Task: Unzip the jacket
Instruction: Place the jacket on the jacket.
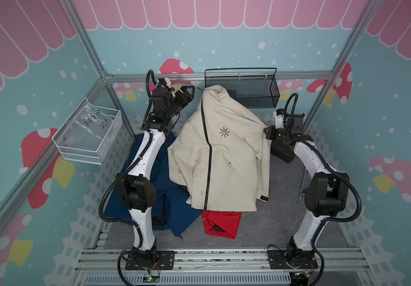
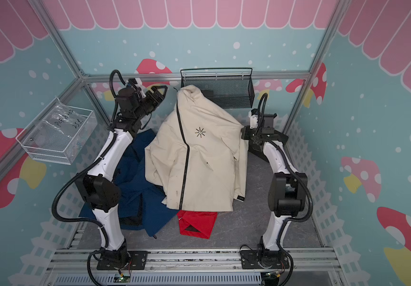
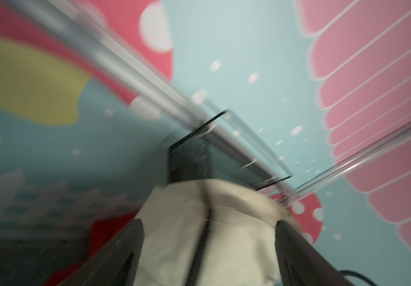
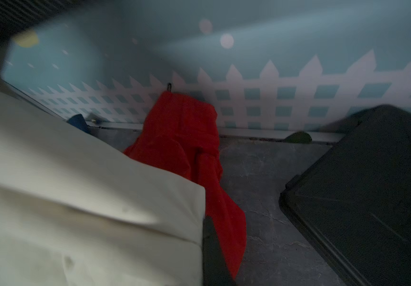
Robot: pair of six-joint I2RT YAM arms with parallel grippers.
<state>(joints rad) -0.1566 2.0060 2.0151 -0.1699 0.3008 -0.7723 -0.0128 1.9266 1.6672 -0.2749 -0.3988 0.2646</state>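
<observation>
1. Where the left arm bends toward the upper middle of both top views, the left gripper [image 1: 189,92] stands with its jaws spread wide and nothing between them. In the left wrist view its two dark fingers [image 3: 125,260] sit far apart, with the collar of the jacket [image 3: 174,222] beyond them, blurred.
2. That gripper hangs just left of the collar, near it but apart from it.
3. Right of the frame's middle, the right gripper [image 1: 266,131] is closed, its tip pressed into the jacket's right edge. In the right wrist view the cream cloth creases into its dark fingers [image 4: 210,247], pinched there.
4. Cream and spread out, the jacket fills the centre of the frame. Its collar rises at upper centre in front of the black mesh basket [image 1: 249,91], and its hem lies toward lower centre.
5. Its zipper [image 1: 209,158] runs as one dark line from collar to hem, and the two fronts meet along it.
6. A blue garment [image 1: 165,198] lies left of the jacket, partly under the left arm. A red garment [image 1: 220,224] pokes out below the hem.
7. A black flat object [image 1: 282,152] rests on the grey table [image 1: 281,218] beneath the right forearm.
8. At upper left, a white wire basket [image 1: 83,154] on the wall holds a clear bag [image 1: 93,123].
</observation>
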